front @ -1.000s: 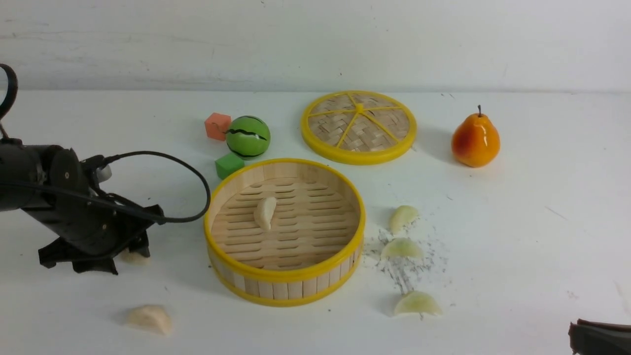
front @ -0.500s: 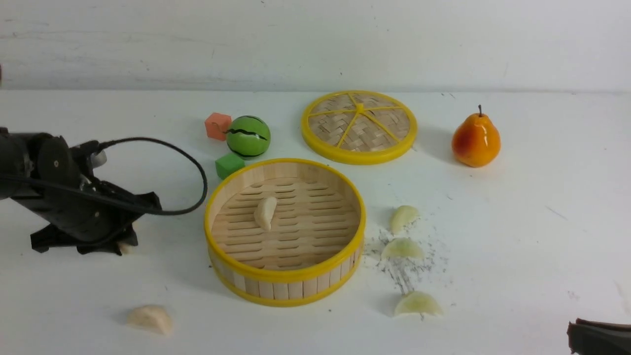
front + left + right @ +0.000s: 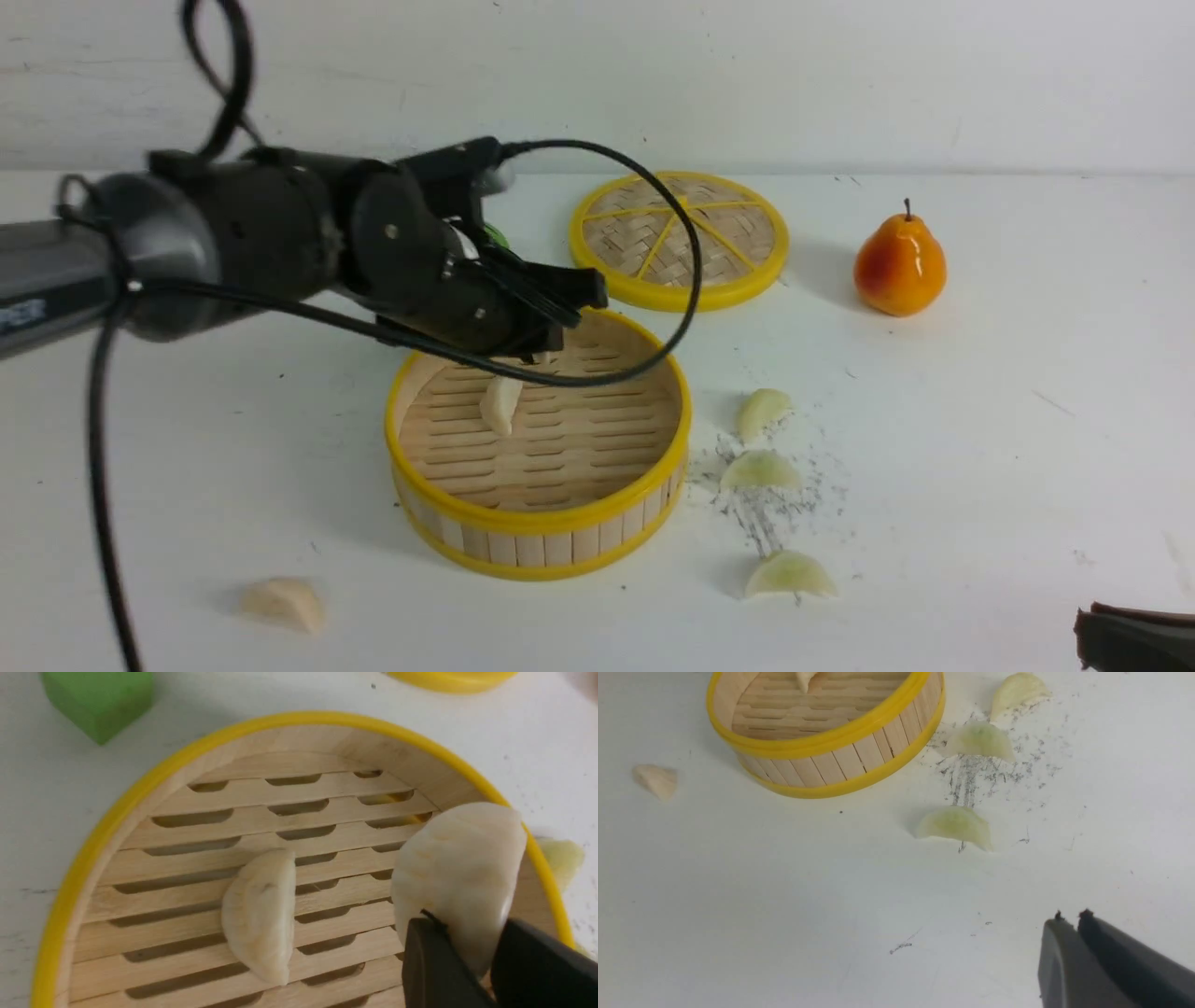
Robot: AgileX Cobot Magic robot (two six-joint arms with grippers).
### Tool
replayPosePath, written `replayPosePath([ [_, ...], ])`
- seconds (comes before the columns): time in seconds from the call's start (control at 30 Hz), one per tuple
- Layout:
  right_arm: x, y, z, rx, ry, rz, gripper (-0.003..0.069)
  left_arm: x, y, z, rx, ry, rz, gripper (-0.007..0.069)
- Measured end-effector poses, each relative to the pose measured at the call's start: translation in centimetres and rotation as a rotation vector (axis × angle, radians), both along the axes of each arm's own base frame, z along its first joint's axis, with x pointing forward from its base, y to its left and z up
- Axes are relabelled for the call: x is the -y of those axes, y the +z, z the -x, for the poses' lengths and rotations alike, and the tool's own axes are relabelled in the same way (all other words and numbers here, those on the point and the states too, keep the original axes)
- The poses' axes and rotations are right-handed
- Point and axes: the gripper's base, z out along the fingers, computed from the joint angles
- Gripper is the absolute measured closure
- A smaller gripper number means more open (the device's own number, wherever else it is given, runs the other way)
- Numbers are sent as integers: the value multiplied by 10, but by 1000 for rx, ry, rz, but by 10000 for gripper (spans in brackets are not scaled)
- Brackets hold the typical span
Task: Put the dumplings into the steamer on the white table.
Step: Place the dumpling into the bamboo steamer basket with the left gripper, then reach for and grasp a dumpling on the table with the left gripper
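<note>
right hand [image 3: 1071, 914], nearest, right-front of the steamer [image 3: 541, 518]: jaws pressed together, empty, over the white worktop [image 3: 980, 420]. loose cream dumpling [image 3: 283, 602] lies left-front of the steamer; three pale green dumplings [image 3: 761, 469] lie along its right side, apart from the wall. resting dumpling [image 3: 501, 403] lies on the steamer's slats. left hand [image 3: 467, 933], above the steamer's far half, pinches the held dumpling [image 3: 460, 858], apparently clear of the slats. lid [image 3: 679, 238] lies behind the steamer, pear [image 3: 900, 266] behind-right.
</note>
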Motion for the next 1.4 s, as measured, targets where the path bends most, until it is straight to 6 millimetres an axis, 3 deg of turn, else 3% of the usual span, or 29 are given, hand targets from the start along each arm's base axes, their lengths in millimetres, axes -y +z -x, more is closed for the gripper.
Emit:
replayPosePath([
  [0.1, 0, 0, 0, 0, 0, 0, 616, 10, -23, -14, -56, -7, -23, 461],
  [0.33, 0, 0, 0, 0, 1, -1, 615, 16, -40, -22, -166, -23, -73, 457],
  [0.5, 0, 0, 0, 0, 2, 0, 615, 16, -47, -21, -213, -28, -93, 343],
  [0.6, 0, 0, 0, 0, 2, -1, 615, 16, -43, -20, -244, -33, -102, 247],
  [0.73, 0, 0, 0, 0, 1, -2, 615, 12, -20, -12, -288, -48, -132, 202],
  [0.93, 0, 0, 0, -2, 2, -5, 615, -19, 66, 25, -183, -67, -275, 237],
  [1.07, 0, 0, 0, -2, 2, -6, 615, -47, 97, 60, -155, -31, -374, 282],
  [1.13, 0, 0, 0, -3, 3, -6, 615, -59, 96, 81, -170, 3, -368, 300],
  [1.27, 0, 0, 0, -3, 3, -6, 613, -76, 64, 116, -193, 103, -293, 309],
  [1.37, 0, 0, 0, 0, 0, -6, 608, -85, 27, 132, -171, 265, -157, 310],
  [1.4, 0, 0, 0, 0, 0, -6, 608, -85, 28, 131, -156, 260, -153, 310],
])
